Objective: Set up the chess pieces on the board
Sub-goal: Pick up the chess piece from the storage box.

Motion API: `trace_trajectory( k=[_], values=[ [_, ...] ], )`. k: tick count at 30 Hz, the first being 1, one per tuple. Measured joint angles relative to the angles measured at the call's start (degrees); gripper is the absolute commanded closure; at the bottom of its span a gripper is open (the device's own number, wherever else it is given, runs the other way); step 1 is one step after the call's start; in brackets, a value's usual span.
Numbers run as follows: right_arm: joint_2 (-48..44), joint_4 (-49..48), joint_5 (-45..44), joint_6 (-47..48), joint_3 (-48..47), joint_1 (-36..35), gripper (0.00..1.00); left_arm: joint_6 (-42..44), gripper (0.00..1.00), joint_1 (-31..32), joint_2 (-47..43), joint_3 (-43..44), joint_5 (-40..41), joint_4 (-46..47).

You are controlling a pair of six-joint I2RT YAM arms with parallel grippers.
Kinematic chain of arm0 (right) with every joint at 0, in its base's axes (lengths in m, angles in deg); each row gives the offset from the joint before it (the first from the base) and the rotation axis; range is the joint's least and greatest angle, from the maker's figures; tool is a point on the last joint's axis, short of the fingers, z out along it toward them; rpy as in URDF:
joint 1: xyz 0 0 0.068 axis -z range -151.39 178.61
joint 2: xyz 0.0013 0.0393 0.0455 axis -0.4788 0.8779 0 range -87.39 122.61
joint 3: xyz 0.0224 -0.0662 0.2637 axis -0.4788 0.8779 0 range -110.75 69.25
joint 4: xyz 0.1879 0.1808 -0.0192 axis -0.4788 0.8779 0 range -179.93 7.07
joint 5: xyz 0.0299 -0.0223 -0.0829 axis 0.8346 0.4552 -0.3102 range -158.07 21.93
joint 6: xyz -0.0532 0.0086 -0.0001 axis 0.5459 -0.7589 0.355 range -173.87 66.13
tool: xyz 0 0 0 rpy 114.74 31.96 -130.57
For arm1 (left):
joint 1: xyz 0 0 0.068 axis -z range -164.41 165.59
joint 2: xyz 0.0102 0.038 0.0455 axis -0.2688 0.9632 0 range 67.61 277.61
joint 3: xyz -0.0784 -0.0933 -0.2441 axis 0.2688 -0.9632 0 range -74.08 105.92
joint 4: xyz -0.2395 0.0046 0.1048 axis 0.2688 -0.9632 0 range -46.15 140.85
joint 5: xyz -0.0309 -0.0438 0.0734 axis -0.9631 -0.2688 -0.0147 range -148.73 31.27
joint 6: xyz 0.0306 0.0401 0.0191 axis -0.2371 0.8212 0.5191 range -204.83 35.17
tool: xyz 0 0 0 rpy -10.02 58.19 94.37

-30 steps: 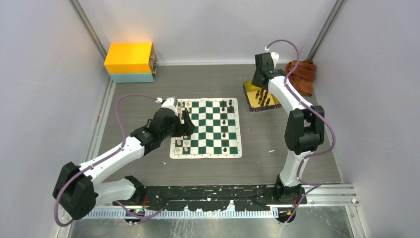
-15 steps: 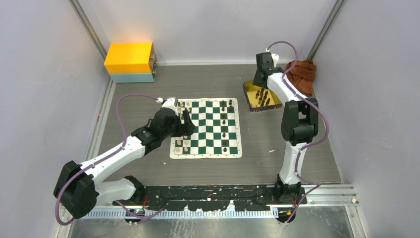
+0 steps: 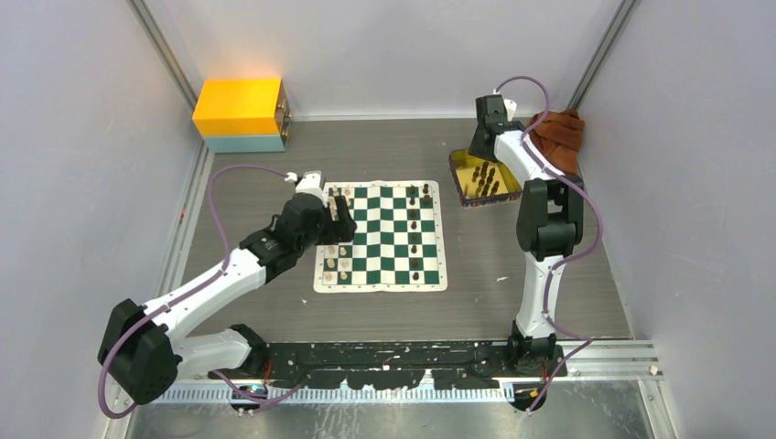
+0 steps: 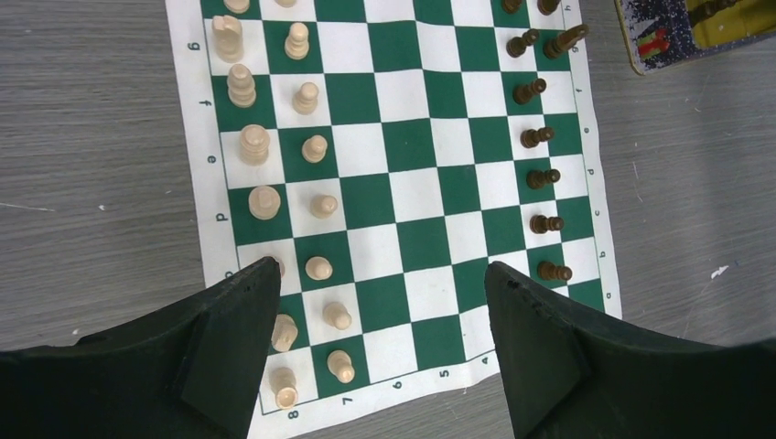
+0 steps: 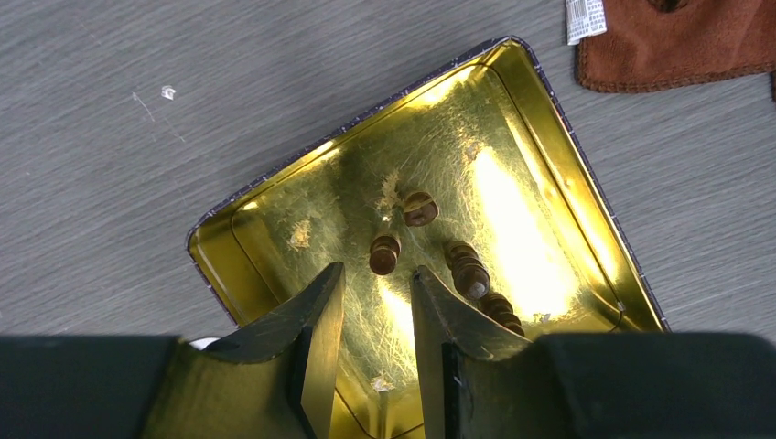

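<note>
The flat square roll-up board [image 3: 389,240], checked in dark green and white with a cream border, lies at the middle of the grey wood-grain table [image 3: 384,146]. Seen from the top camera, the small cream-tan chess pieces [image 4: 315,146] stand upright in two columns along the board's 9 o'clock edge. The small dark brown-black chess pieces [image 4: 542,176] stand in a column near its 3 o'clock edge, with a couple more beside them toward 12 o'clock. The left gripper [image 3: 343,222] hangs above the cream side of the board. Its two black fingers [image 4: 229,338] are spread wide with nothing between them, and in its wrist view the squares show through the gap. At 2 o'clock from the board, near it but not touching, sits a shiny gold rectangular metal tray [image 3: 462,169] with a dark outer wall. More dark pieces [image 5: 420,208] are gathered around the middle of the tray's floor. The right gripper [image 5: 377,274] points down over this tray, its jaws a narrow gap apart and empty. In its wrist view one dark piece stands just past the fingertips at 12 o'clock. I cannot tell whether the tips touch the tray floor. A rust-brown cloth [image 3: 556,137] with a white label [image 5: 586,18] lies just beyond the tray at 2 o'clock. A yellow box on a pale blue base [image 3: 240,107] sits at the table's 11 o'clock corner.
</note>
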Motion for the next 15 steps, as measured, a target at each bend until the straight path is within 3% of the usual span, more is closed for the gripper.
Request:
trace_trajectory(
  k=[15],
  values=[
    [0.76, 0.57, 0.59, 0.0, -0.04, 1.4, 0.61, 1.88, 0.17, -0.04, -0.74, 1.11, 5.09, -0.83]
  ],
)
